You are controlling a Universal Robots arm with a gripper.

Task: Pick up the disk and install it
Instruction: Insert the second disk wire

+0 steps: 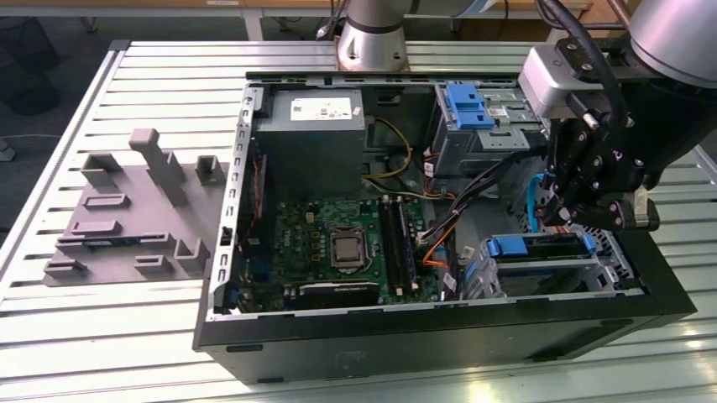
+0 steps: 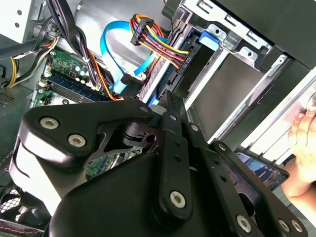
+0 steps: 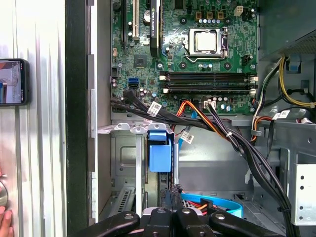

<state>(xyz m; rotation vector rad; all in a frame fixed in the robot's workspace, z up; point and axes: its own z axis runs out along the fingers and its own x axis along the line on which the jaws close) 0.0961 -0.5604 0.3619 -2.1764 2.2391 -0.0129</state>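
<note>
Inside the case, lower drive cage: the disk (image 1: 541, 248) sits slotted, blue carrier end outward.
Tool (image 1: 606, 211): just above the disk, beside the cage.
Tool fingers: shut.

The gripper (image 1: 610, 214) is matt black metal linkage with bright steel screw heads, seen in both wrist views. The computer case (image 1: 448, 340) has matt black outer panels and dull bare-metal inner walls. The drive carrier (image 3: 160, 150) is smooth blue plastic. The table (image 1: 134, 323) is ribbed, lightly glossy aluminium.
</note>
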